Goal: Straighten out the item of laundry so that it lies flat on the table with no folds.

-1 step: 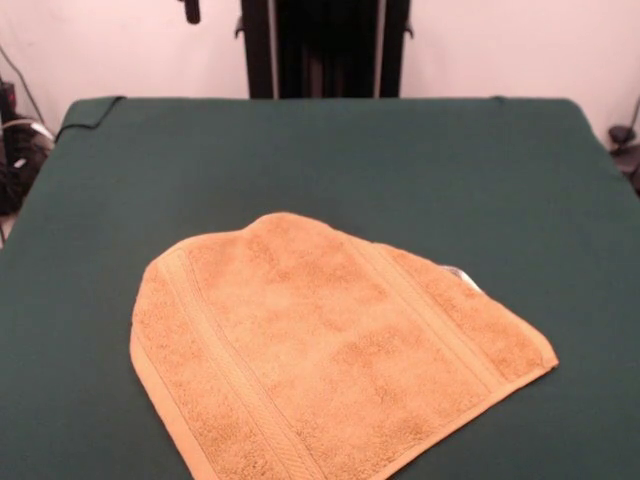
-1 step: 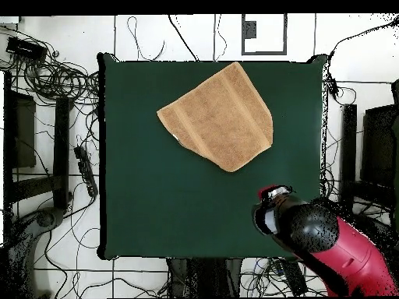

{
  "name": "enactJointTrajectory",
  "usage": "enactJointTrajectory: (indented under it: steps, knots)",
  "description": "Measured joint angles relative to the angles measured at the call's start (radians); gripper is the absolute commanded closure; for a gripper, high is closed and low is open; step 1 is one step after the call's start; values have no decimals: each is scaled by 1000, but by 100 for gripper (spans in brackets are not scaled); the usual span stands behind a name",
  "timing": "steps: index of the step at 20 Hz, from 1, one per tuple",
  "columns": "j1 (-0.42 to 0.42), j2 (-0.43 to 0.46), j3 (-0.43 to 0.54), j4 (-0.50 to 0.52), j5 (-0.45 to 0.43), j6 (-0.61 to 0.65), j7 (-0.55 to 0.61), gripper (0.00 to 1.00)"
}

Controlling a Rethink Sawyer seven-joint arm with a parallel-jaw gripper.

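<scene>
While the arm [image 2: 327, 245] sits drawn back over the table's base-side corner in the overhead view, the gripper [image 2: 269, 209] shows only as a dark and white lump at its end; cannot tell how its fingers stand, and nothing visibly held. Well apart from it, the towel [image 1: 330, 350] lies on the green table [image 1: 320, 160], orange-tan, woven border bands running across it. In the front view it sits toward the near edge, bottom part cut off by the picture edge. The far corner looks rounded, apparently tucked under, so the outline isn't square. White care label [image 1: 462, 276] peeks out at its right edge. Surface mostly smooth, slight bump near the far corner.
</scene>
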Motion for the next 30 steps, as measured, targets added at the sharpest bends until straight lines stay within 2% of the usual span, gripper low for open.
enactJointTrajectory:
  steps: [3,9,17,30]
  knots:
    - [-68,1,61,22,-30,-9,-5,0]
    - [-114,-3,117,30,-118,-5,-5,0]
    - [-110,-4,158,15,-206,31,-5,0]
    - [-84,153,163,-139,-251,44,-5,0]
